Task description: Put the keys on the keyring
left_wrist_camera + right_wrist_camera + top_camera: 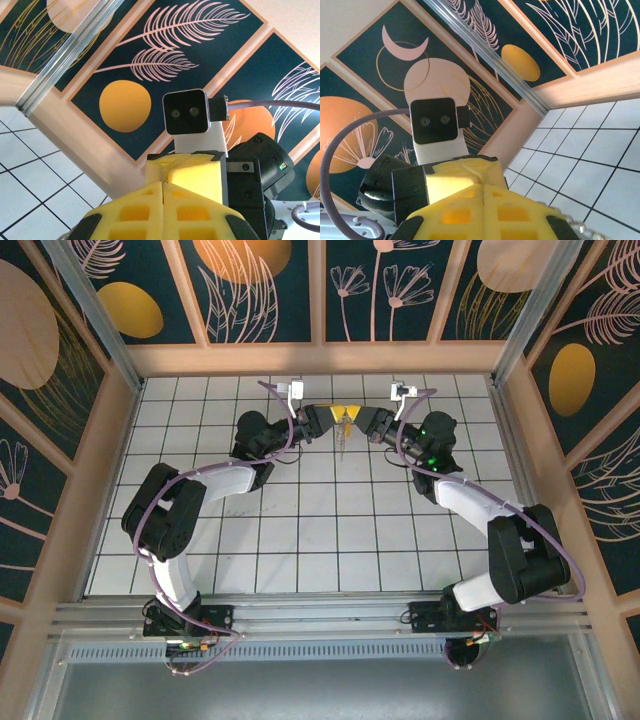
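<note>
Both arms are raised over the far middle of the table, their yellow tips touching. My left gripper is shut, with only a thin sliver in the seam between its pads. My right gripper is shut too, facing it. From where the tips meet, the thin pale keyring hangs straight down above the tiles. In the right wrist view a pale, coiled part of the keyring dangles beside the right fingers. The grip points themselves are hidden between the pads. I cannot pick out the yellow-headed key.
The white tiled table is ringed by a pale wooden rim and dark patterned wall panels. The left arm's elbow and the right arm's elbow sit over the near tiles.
</note>
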